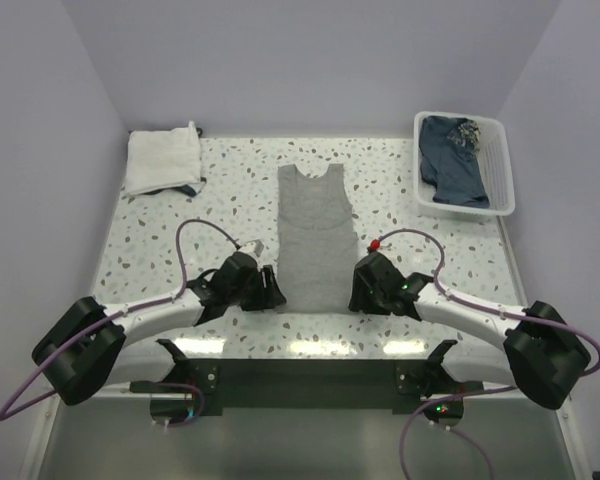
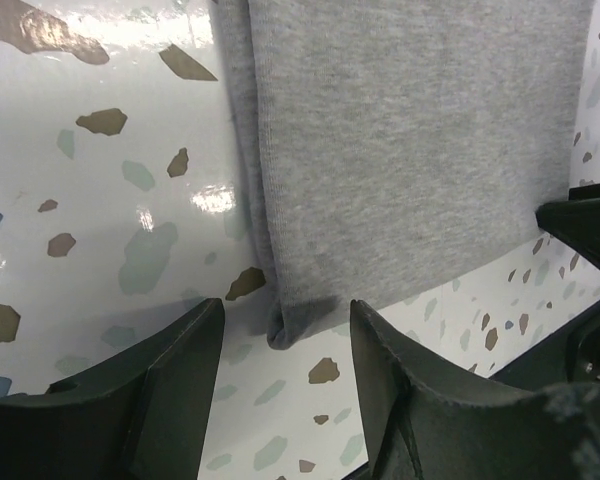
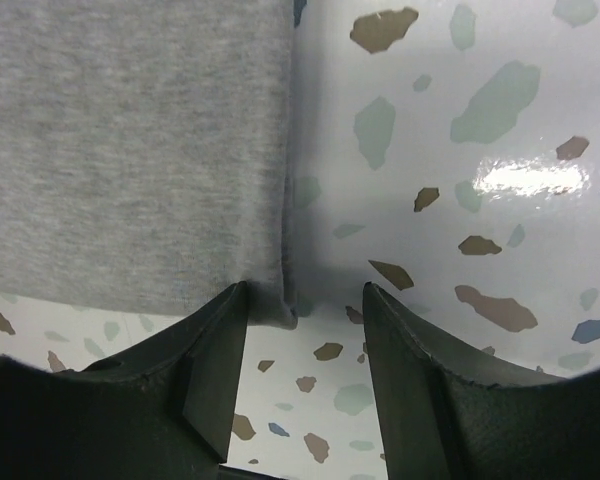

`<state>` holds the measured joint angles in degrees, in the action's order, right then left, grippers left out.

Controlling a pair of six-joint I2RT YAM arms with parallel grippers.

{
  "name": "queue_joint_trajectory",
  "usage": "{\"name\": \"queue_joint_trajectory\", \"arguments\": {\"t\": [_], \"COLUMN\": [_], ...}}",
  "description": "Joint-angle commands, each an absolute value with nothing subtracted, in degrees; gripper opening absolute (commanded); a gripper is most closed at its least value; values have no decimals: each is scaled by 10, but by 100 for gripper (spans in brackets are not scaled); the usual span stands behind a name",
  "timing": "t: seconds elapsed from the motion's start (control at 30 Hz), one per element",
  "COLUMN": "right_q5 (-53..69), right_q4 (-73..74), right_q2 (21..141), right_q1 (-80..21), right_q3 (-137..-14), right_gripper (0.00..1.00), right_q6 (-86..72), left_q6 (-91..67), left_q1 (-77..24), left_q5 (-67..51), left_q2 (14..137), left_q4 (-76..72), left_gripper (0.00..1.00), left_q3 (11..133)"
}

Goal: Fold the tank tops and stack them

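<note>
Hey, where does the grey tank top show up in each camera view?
Top external: grey tank top lies at the centre of the table.
Left wrist: fills the upper right.
Right wrist: fills the upper left.
Shared landmark: its near hem, one corner in each wrist view.

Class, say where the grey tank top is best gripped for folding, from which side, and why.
Grip its two near hem corners, coming from the arms' side. The grey tank top lies flat and narrow, neck away, hem nearest; the left gripper and right gripper, jaws open, each straddle a corner.
</note>
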<state>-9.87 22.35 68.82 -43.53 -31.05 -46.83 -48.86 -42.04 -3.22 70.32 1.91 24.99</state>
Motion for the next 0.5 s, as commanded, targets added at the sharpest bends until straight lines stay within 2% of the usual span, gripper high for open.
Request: {"name": "queue_joint_trajectory", "arguments": {"t": [0.0, 0.23, 0.37, 0.43, 0.47], "right_q5": [-70, -56, -47, -47, -48], "right_q4": [185, 165, 149, 144, 144], "right_q2": [672, 678, 693, 702, 712], "right_q1": [-439, -439, -442, -442, -442], "right_q3": [-291, -272, -266, -269, -271], "right_gripper": [53, 53, 49, 41, 36], "right_q6": [-513, -534, -538, -532, -528], "left_q6": [-519, -555, -565, -563, -559], "left_q1": [-430, -446, -460, -461, -461], "left_q5": [-40, -15, -18, -16, -17], "left_q2": [697, 677, 696, 711, 715], "left_q4": [-11, -1, -32, -39, -48], "left_gripper": [58, 52, 47, 45, 38], "left_q3": [234, 205, 194, 195, 195]}}
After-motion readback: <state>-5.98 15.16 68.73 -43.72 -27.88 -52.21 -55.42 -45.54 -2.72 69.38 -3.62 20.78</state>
